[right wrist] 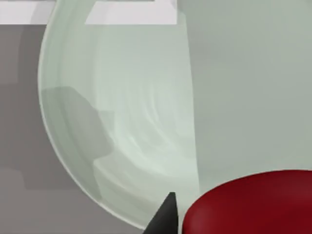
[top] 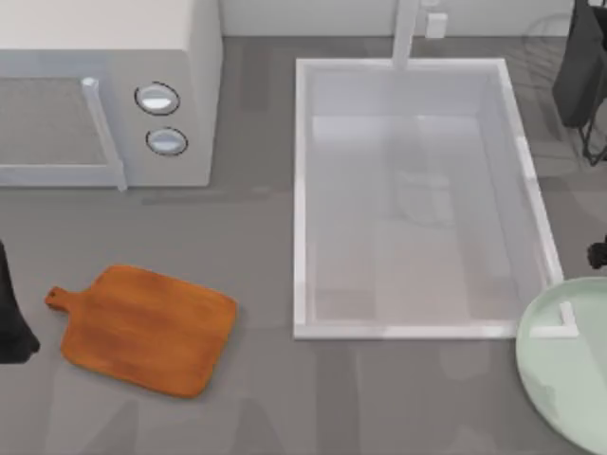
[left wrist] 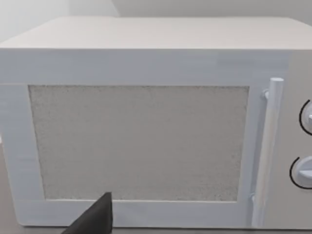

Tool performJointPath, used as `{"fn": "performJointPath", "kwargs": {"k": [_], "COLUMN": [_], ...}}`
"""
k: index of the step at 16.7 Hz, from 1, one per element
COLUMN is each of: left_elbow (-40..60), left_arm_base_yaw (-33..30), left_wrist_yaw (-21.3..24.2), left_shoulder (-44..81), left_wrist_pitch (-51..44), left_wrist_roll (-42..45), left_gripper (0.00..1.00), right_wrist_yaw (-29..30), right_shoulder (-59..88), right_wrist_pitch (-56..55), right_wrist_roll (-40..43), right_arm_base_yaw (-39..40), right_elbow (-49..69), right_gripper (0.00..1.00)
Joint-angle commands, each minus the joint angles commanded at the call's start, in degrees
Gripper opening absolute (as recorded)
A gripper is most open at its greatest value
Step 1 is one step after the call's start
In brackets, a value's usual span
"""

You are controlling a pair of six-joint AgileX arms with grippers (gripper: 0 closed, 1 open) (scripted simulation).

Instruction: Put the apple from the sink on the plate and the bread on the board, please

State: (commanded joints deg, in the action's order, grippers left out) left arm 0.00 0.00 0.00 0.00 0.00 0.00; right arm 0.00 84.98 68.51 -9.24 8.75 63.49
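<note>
The apple [right wrist: 248, 202] sits right against a dark fingertip [right wrist: 163, 217] of the right pincer above the pale green plate [right wrist: 122, 122], which lies at the worktop's right front edge, overlapping the sink's [top: 302, 190] front right corner. Whether the right pincer grips the apple cannot be told. The sink basin looks bare. The board [top: 142, 327] lies near the worktop's left front, handle toward the left edge. The left arm [top: 11, 322] rests at the left edge, its wrist facing the microwave [left wrist: 146, 126]; its pincer's state cannot be told.
</note>
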Motion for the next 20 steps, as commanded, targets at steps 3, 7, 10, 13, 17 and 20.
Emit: {"fn": "performJointPath", "kwargs": {"k": [3, 7, 10, 13, 17, 20], "left_elbow": [0.0, 0.0, 0.0, 0.0, 0.0, 0.0], "left_arm_base_yaw": [0.0, 0.0, 0.0, 0.0, 0.0, 0.0], "left_wrist_yaw": [0.0, 0.0, 0.0, 0.0, 0.0, 0.0], "left_shoulder": [0.0, 0.0, 0.0, 0.0, 0.0, 0.0], "left_wrist_pitch": [0.0, 0.0, 0.0, 0.0, 0.0, 0.0], "left_wrist_roll": [0.0, 0.0, 0.0, 0.0, 0.0, 0.0], "left_gripper": [1.00, 1.00, 1.00, 1.00, 1.00, 1.00], "right_wrist_yaw": [0.0, 0.0, 0.0, 0.0, 0.0, 0.0], "right_shoulder": [0.0, 0.0, 0.0, 0.0, -1.5, -8.1], "right_wrist_pitch": [0.0, 0.0, 0.0, 0.0, -1.6, -7.4], "right_wrist_roll": [0.0, 0.0, 0.0, 0.0, 0.2, 1.0], "right_arm_base_yaw": [0.0, 0.0, 0.0, 0.0, -0.2, -0.9], "right_elbow": [0.0, 0.0, 0.0, 0.0, -1.5, -6.9], "right_gripper": [0.83, 1.00, 1.00, 1.00, 1.00, 1.00]}}
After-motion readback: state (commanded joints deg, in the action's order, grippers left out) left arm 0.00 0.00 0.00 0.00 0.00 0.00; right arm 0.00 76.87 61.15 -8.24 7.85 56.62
